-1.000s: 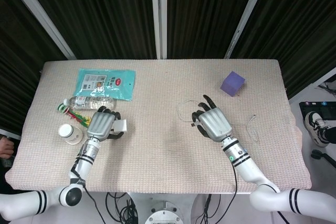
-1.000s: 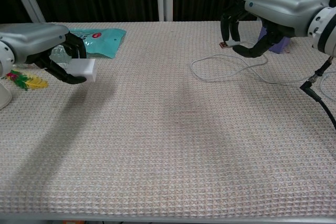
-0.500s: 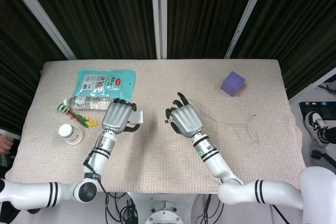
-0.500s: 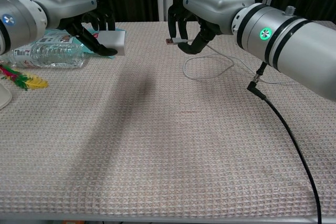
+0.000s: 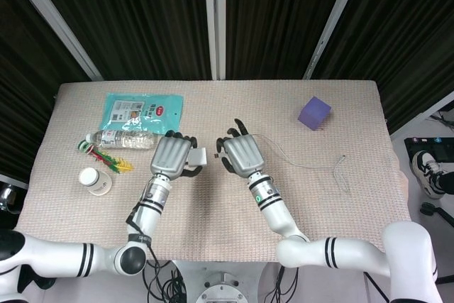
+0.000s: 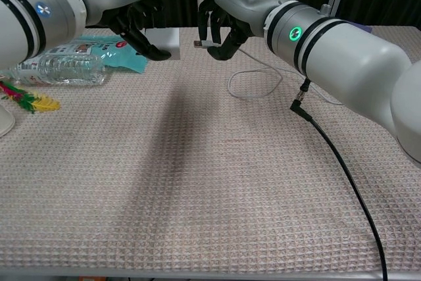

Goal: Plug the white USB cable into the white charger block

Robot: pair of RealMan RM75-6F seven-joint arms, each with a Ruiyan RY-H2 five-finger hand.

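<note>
My left hand (image 5: 172,157) (image 6: 125,4) grips the white charger block (image 6: 164,39) (image 5: 196,156), raised above the table near its middle. My right hand (image 5: 241,155) (image 6: 233,11) pinches the USB plug (image 6: 199,44) of the white cable (image 6: 260,83) (image 5: 305,163). The plug's metal tip points left at the block's face, a small gap apart. The cable trails right from the hand and loops on the cloth, its far end (image 5: 342,175) lying near the right edge.
A teal packet (image 5: 144,113), a clear water bottle (image 5: 120,138), a colourful feathered toy (image 5: 106,160) and a white capped bottle (image 5: 90,177) lie at the left. A purple cube (image 5: 313,113) sits at the back right. A black cable (image 6: 342,169) hangs from my right arm.
Both hands have moved toward each other over the table's middle. The plug and the charger block are now much closer, nearly meeting.
</note>
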